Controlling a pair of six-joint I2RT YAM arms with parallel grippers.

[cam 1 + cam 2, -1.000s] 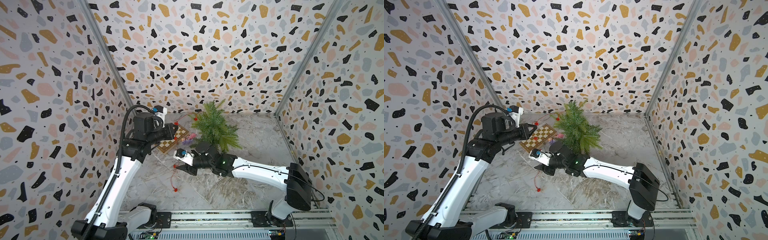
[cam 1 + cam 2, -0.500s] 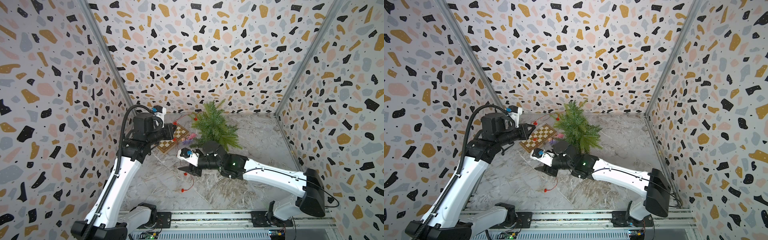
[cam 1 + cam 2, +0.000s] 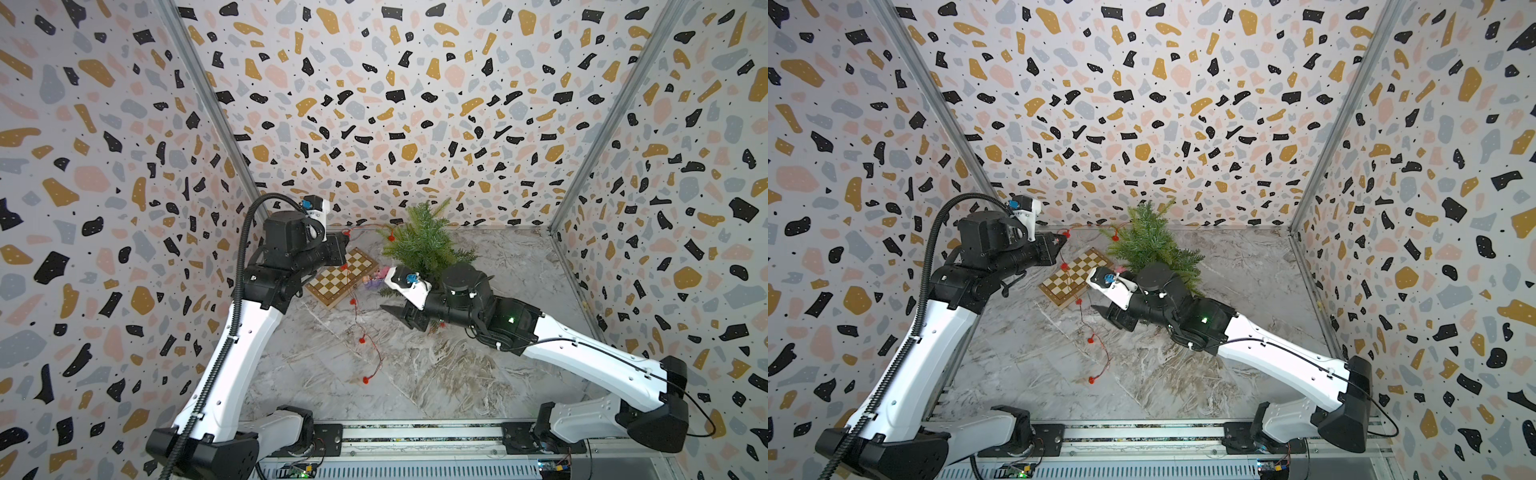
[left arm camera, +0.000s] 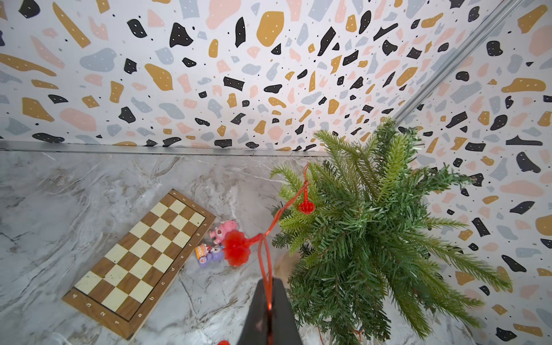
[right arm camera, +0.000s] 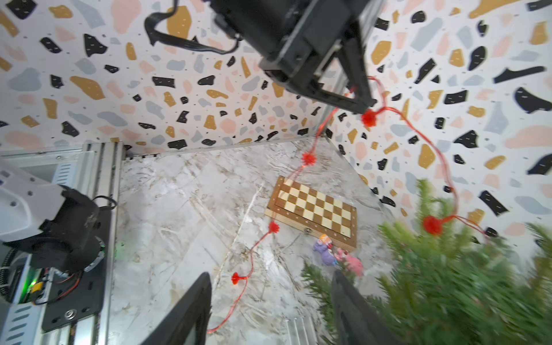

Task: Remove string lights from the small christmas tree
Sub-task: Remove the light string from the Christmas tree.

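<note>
While my left gripper is clamped tight on the thin red wire of the string lights, it hangs high above the back left corner of the worktop, over the chessboard. From that pinch one stretch of wire runs across to the small christmas tree, which stands near the middle of the back edge. There the wire is caught in the upper branches, with one spiky bulb dangling among the needles. The other stretch drops past the chessboard's front corner and trails over the marble towards the middle of the worktop, where its last bulbs lie loose.

My right gripper is spread wide and holds nothing (its two dark fingers frame only bare marble and the wire's tail lying beyond them). It hovers high, just in front of the tree's lower branches. A small pink-purple toy lies between the chessboard and the tree's foot, touching the board's edge.
</note>
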